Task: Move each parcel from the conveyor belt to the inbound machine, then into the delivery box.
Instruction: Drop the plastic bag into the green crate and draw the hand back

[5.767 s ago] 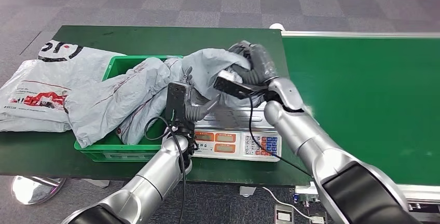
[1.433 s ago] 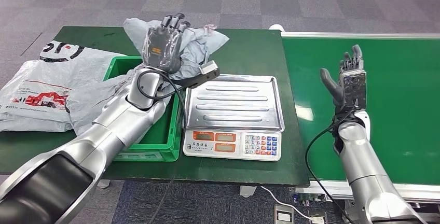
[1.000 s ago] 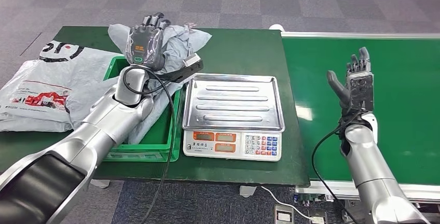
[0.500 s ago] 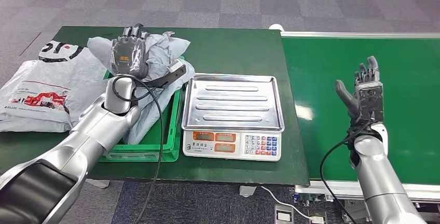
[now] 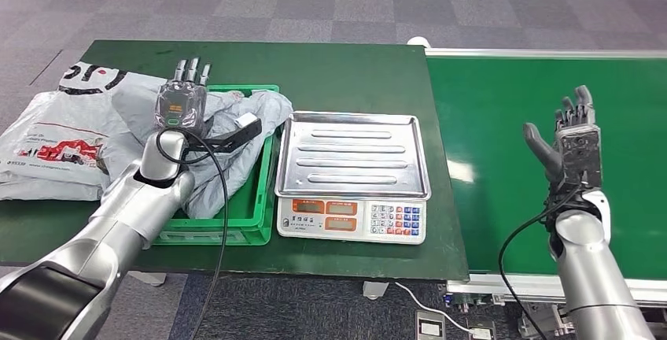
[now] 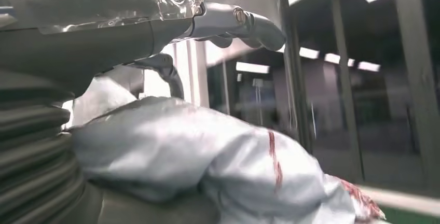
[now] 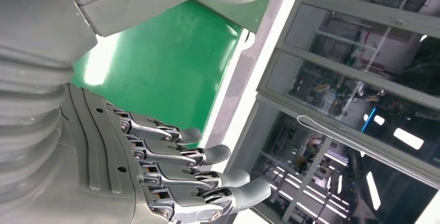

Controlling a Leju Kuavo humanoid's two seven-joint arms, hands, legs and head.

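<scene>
A crumpled grey parcel [image 5: 271, 108] lies in the green delivery box [image 5: 263, 198], spilling over its near-left rim. My left hand [image 5: 181, 100] hovers over the box with its fingers straight and apart, palm against the parcel's top. The left wrist view has the same parcel [image 6: 207, 156] lying under the outstretched fingers [image 6: 249, 22], with no finger wrapped around it. Over the green conveyor belt [image 5: 503, 120] my right hand [image 5: 574, 139] is raised, fingers spread and holding nothing; the right wrist view shows this hand [image 7: 155, 182] above the belt [image 7: 166, 73].
The inbound scale [image 5: 354, 155] with its bare steel tray stands between the box and the belt. White and grey printed parcels [image 5: 55, 135] lie on the dark green table [image 5: 354, 72] left of the box. Grey carpet floor lies beyond.
My left hand moved the grey parcel leftward and down into the green box, its fingers staying open. My right hand drifted right over the belt, still spread.
</scene>
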